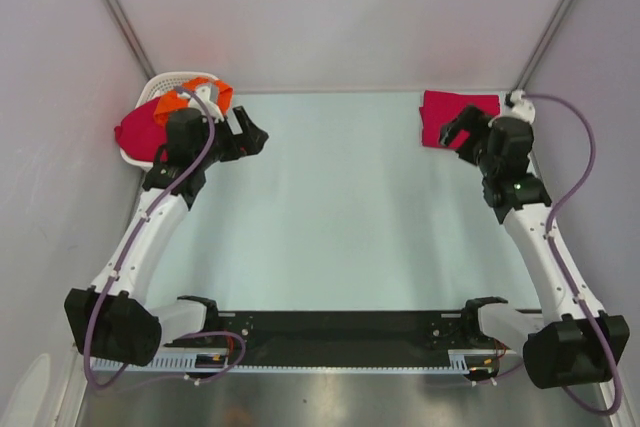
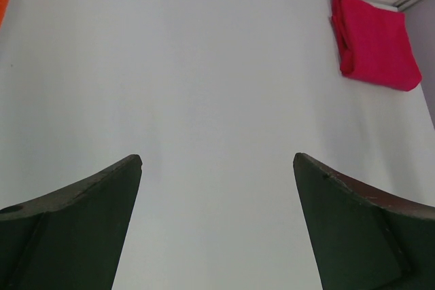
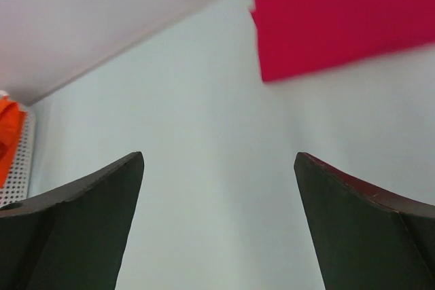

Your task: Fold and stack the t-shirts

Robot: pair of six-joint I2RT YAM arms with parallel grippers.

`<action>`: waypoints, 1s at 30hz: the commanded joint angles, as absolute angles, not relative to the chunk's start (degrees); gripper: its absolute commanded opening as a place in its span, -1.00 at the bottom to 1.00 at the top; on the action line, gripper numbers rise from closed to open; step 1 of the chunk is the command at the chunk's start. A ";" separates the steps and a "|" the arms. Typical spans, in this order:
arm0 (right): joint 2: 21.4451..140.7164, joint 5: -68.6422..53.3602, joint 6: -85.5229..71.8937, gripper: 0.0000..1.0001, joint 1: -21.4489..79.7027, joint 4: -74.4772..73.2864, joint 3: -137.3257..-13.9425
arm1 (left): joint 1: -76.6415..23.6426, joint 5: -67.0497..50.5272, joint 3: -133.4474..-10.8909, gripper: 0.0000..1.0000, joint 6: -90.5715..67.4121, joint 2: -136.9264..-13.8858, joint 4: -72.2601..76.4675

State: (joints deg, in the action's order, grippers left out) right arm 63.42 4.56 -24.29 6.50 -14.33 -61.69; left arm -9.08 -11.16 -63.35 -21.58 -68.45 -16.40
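Both claws released, empty: left gripper (image 2: 217, 157) beside basket (image 1: 165, 79), far-left desk corner; right gripper (image 3: 219, 155) near folded crimson t-shirt (image 1: 455, 112), far-right corner. Orange t-shirt (image 1: 190, 97) and second crimson t-shirt (image 1: 138, 127) heaped in basket. Risk: both snagged together, basket dragged.

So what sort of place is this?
Probably a robot test booth: plain walls around a table, two robot arms fixed at its edge, a folded pink shirt, a basket of shirts.

Open table (image 1: 330, 207) between basket (image 1: 168, 78) far-left and folded t-shirt (image 1: 452, 107) far-right
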 commanded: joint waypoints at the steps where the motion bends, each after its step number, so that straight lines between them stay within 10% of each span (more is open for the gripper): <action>1: 61.45 7.12 -42.36 1.00 3.70 -11.96 -48.11 | -8.61 -10.28 -59.24 0.99 -24.69 -66.18 -15.99; 17: 74.96 -3.52 -26.42 0.99 -0.27 -11.44 -57.38 | -8.61 -7.56 -56.43 0.99 -25.84 -66.71 -17.58; 20: 83.29 12.29 -22.85 1.00 0.63 -12.66 -68.18 | -8.61 -7.30 -56.42 0.99 -25.40 -68.11 -17.49; 24: 97.45 -9.29 -26.54 1.00 -9.66 -22.96 -84.95 | -8.61 -7.91 -57.65 0.99 -25.14 -69.26 -17.84; 30: 100.80 8.47 -18.54 0.99 2.54 -19.39 -89.89 | -8.61 -7.12 -57.83 0.99 -24.17 -70.13 -16.96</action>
